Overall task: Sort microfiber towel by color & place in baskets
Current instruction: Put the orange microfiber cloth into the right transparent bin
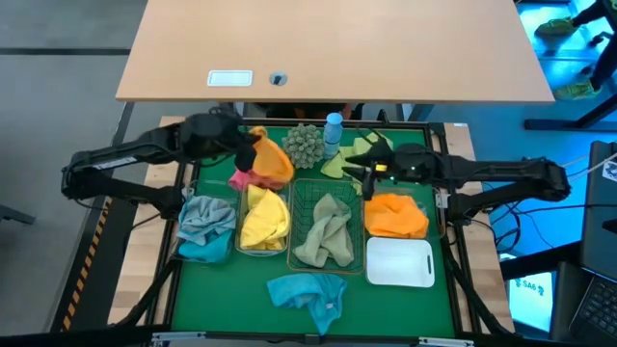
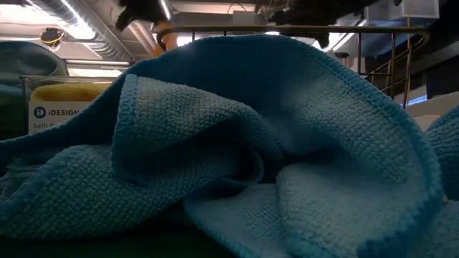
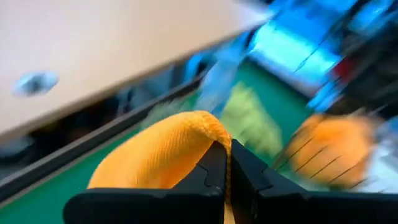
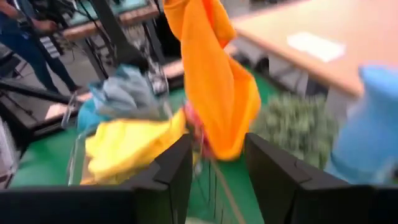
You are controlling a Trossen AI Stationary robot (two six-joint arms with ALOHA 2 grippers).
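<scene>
My left gripper (image 1: pixel 249 146) is shut on an orange towel (image 1: pixel 273 161) that is lifted over the table's far left part, above a pink towel (image 1: pixel 243 179). My right gripper (image 4: pixel 217 168) is open and hovers near the far edge of the bin of orange towels (image 1: pixel 395 214), beside a lime-green towel (image 1: pixel 349 154). From the right wrist view the held orange towel (image 4: pixel 211 74) hangs ahead of the fingers. A yellow-towel bin (image 1: pixel 262 220), a grey-and-blue-towel bin (image 1: pixel 205 226), the wire-mesh basket (image 1: pixel 326 229) with olive towels and the bin (image 1: pixel 400 260) of orange towels stand in a row. A blue towel (image 1: pixel 308 294) lies near the front edge. My left gripper pinches the orange towel between its two shut fingers (image 3: pixel 211 168) at a rounded fold (image 3: pixel 199 124) near its top. The towel is lifted clear of the table and hangs below the gripper in a loose bundle.
A grey-green spiky ball (image 1: pixel 304 143) and a small blue bottle (image 1: pixel 333 130) stand at the green mat's far edge between the two grippers. The blue towel (image 2: pixel 237 143) fills the low view. A wooden table (image 1: pixel 337 48) lies beyond the mat.
</scene>
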